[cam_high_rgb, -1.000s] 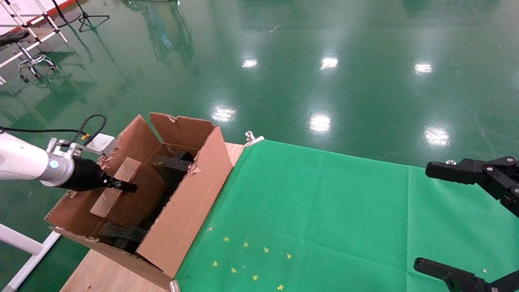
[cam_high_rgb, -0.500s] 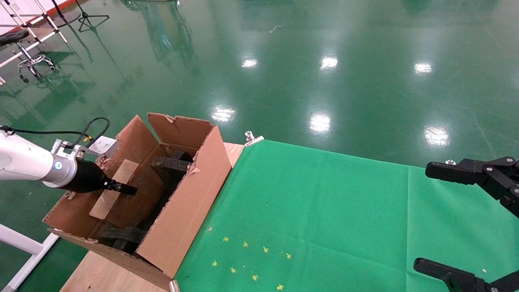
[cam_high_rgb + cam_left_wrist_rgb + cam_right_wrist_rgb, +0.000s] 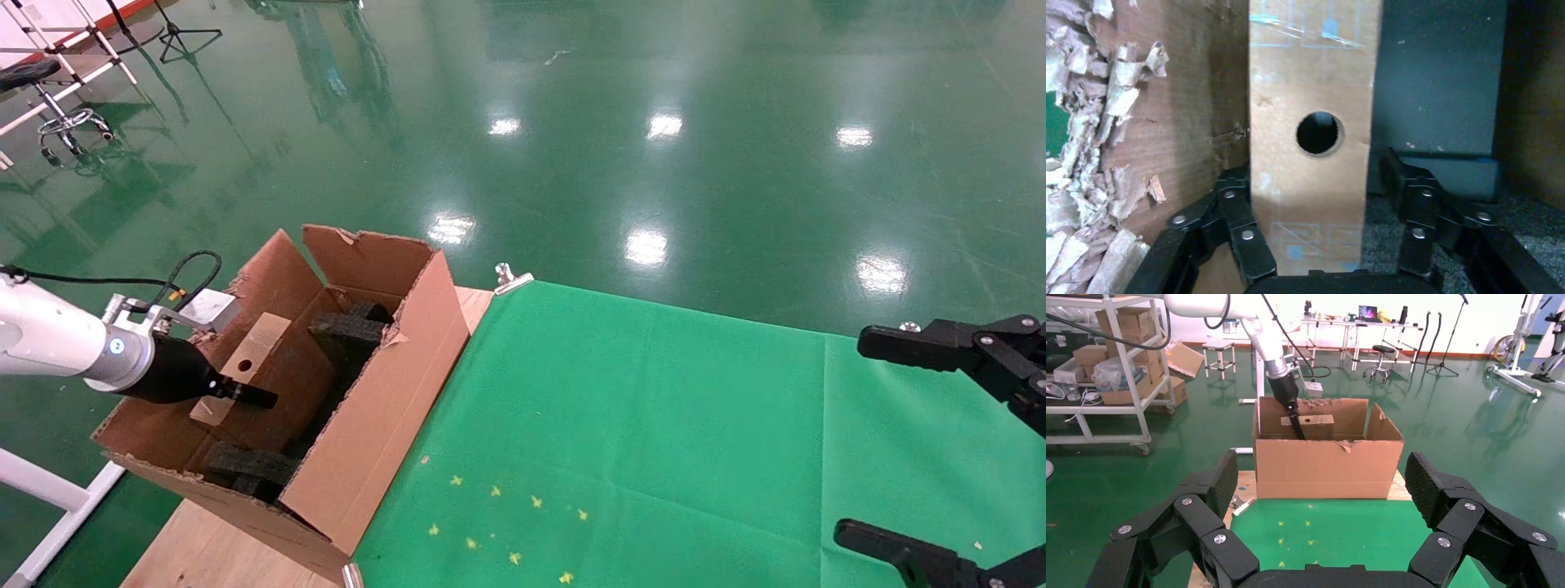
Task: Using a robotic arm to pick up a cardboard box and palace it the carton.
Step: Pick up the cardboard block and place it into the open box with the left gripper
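Note:
The small brown cardboard box (image 3: 261, 339) leans inside the large torn-flapped carton (image 3: 368, 441), its face with the round hole turned up. My left gripper (image 3: 263, 398), on the white robotic arm (image 3: 49, 339), reaches into the carton over its left wall. In the left wrist view the box (image 3: 1309, 196) stands between the fingers of the left gripper (image 3: 1312, 171). One finger touches an edge; the other finger (image 3: 1413, 202) stands apart with foam showing in the gap, so it is open. My right gripper (image 3: 854, 437) hangs open over the cloth at far right.
Black foam blocks (image 3: 347, 327) line the carton beside the box. A green cloth (image 3: 654, 425) covers the wooden table (image 3: 212, 555), held by a metal clip (image 3: 511, 280). A stool (image 3: 49, 90) stands on the floor at far left. Shelves (image 3: 1107, 355) stand behind the carton.
The cardboard box is in about the same place in the carton, and the hole in its face now shows. The left gripper has moved slightly toward the near end of the carton. The right arm has not moved.

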